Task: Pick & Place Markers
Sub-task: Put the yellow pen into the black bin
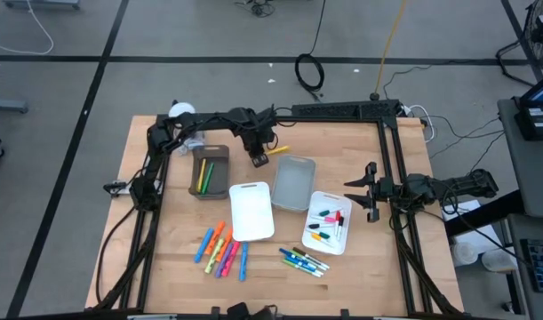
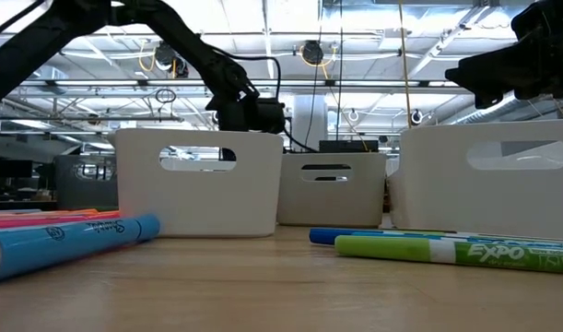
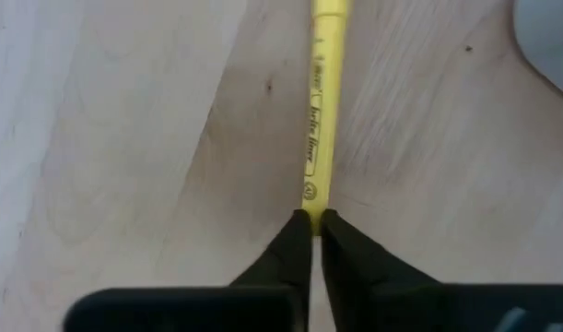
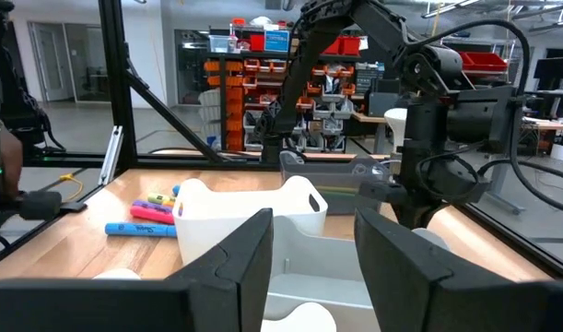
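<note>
Markers (image 1: 223, 249) lie in a loose bunch on the desk (image 1: 164, 258) in the high view, more (image 1: 304, 260) beside them, others inside the brown tray (image 1: 210, 153) and a white tray (image 1: 317, 241); the left pincer (image 1: 260, 159) sits low between brown and grey trays (image 1: 293, 182). Low view: a blue marker (image 2: 69, 242) and a green one (image 2: 447, 249) lie in front. Left wrist view: the pincer (image 3: 315, 221) is closed on a yellow marker's (image 3: 322, 111) end. Right wrist view: the right pincer (image 4: 313, 249) stands open, empty, over a white tray (image 4: 249, 217).
</note>
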Robot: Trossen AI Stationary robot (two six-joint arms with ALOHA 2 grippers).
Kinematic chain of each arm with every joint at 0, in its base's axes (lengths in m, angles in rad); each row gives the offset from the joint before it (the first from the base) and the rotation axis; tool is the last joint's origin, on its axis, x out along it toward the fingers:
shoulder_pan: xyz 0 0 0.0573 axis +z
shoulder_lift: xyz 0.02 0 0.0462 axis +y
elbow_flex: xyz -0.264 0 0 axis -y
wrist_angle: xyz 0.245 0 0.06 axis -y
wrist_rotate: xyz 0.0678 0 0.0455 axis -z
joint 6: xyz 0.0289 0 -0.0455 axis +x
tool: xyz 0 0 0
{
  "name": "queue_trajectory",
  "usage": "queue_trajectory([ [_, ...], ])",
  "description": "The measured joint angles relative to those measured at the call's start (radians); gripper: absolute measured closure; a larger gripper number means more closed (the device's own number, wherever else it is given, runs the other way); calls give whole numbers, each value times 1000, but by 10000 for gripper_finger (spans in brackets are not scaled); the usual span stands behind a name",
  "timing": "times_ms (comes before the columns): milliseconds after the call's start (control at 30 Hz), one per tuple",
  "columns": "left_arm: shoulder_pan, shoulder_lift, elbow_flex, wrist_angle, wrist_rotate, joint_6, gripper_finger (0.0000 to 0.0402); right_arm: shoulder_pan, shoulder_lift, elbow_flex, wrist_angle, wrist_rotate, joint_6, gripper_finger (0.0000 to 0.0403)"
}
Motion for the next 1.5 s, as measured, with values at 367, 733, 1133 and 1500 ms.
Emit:
queue_trajectory([
  [367, 8, 22, -1, -85, -64, -67, 394, 0, 0, 0, 0, 0, 0, 261],
  [733, 40, -95, -9, -181, -273, -149, 386, 0, 0, 0, 0, 0, 0, 261],
  [1133, 64, -138, -8, 32, -173, -51, 293, 0, 0, 0, 0, 0, 0, 261],
  [1500, 153, -99, -7, 43, -118, 3, 183, 0, 0, 0, 0, 0, 0, 261],
])
